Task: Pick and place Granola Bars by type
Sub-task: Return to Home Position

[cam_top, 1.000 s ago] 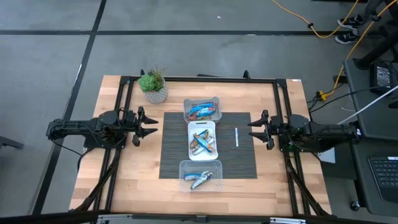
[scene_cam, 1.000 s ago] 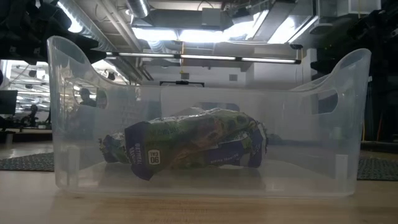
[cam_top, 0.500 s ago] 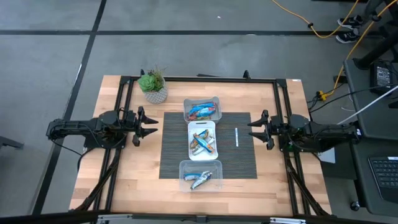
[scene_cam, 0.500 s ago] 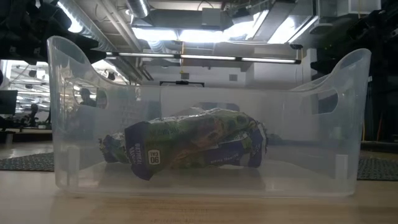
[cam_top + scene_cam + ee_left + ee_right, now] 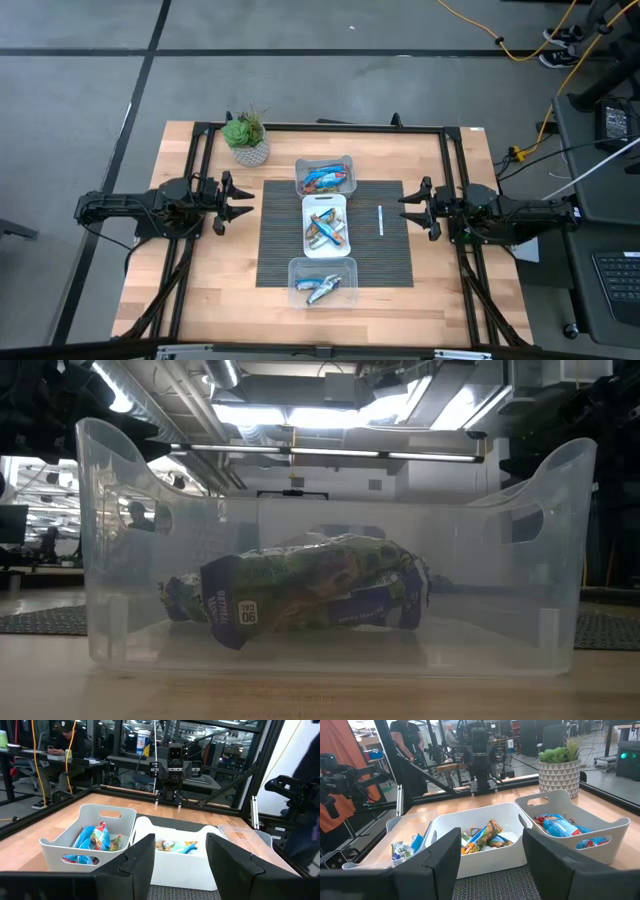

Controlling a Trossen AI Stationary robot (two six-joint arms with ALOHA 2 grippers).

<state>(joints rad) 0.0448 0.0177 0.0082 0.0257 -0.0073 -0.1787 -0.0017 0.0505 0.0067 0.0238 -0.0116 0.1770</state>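
Observation:
Granola bars lie in three tubs set in a column on a dark mat (image 5: pixel 385 260). Blue bars (image 5: pixel 326 180) fill the far tub (image 5: pixel 299 168). Mixed blue and orange-brown bars (image 5: pixel 326 230) lie in the white middle tub (image 5: pixel 308 204). Two blue and green bars rest on the floor of the clear near tub (image 5: pixel 293 268). My left gripper (image 5: pixel 246 200) stands open at the mat's left, level, pointing at the tubs. My right gripper (image 5: pixel 406 204) stands open at the mat's right, facing it. Neither touches anything.
A potted plant (image 5: pixel 247 138) stands at the far left of the table. A thin white stick (image 5: pixel 380 220) lies on the mat right of the middle tub. A black frame (image 5: pixel 330 127) runs along the table's edges. People sit and stand in the room beyond.

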